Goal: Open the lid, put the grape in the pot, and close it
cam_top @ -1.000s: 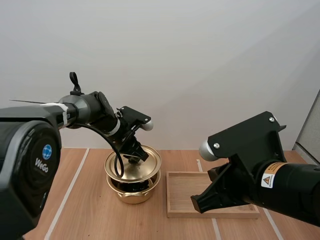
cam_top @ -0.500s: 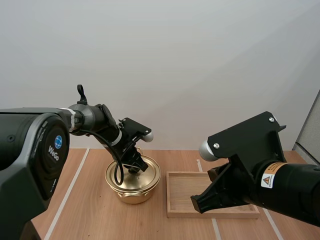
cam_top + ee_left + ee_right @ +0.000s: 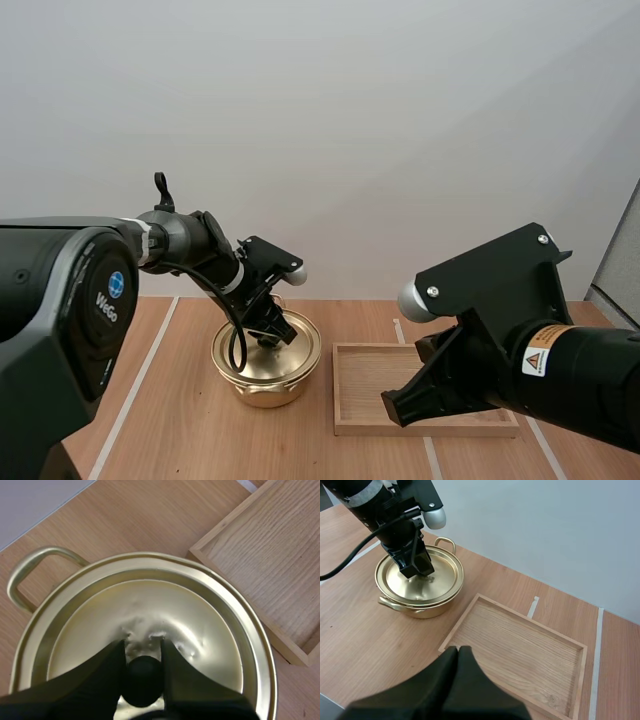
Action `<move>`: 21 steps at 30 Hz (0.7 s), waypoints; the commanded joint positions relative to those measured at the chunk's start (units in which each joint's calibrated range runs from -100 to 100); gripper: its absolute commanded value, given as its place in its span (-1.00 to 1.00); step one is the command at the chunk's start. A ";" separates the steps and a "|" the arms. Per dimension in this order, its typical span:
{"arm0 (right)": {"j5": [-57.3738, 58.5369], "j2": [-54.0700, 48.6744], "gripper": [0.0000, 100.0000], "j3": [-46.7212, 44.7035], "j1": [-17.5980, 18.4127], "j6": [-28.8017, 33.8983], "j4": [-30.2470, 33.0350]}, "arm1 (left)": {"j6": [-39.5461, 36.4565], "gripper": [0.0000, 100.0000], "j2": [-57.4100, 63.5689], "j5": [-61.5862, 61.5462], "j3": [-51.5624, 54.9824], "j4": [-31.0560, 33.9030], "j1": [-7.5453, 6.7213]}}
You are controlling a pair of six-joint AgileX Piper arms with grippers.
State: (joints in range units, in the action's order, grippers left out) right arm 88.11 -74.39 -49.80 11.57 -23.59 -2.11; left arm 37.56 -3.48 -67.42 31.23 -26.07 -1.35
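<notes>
Closing the pot: lid (image 3: 150,610) lay flat on the gold pot (image 3: 265,385), just beside the wooden tray (image 3: 520,640).
Left gripper (image 3: 141,650): my fingers clamped the lid's black knob (image 3: 142,682).
Right gripper (image 3: 458,652): fingers together, over the tray's near edge.
Doing it well: I judged I should part the fingers gently, then lift straight up, leaving the lid seated.

The wooden table (image 3: 180,430) carries a gold pot (image 3: 265,388) and, near it on the right, a shallow wooden tray (image 3: 360,385). Both sit flat with a narrow gap between them. White tape lines (image 3: 128,400) run across the tabletop.
</notes>
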 commanded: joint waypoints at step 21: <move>0.36 -0.57 -1.00 -0.08 -0.19 0.12 0.47 | -4.53 1.00 33.77 -25.49 0.52 -2.18 0.02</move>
State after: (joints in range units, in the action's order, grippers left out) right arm 88.11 -74.39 -49.80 11.57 -23.59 -2.11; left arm 34.59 27.60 -89.68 31.66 -27.37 -1.35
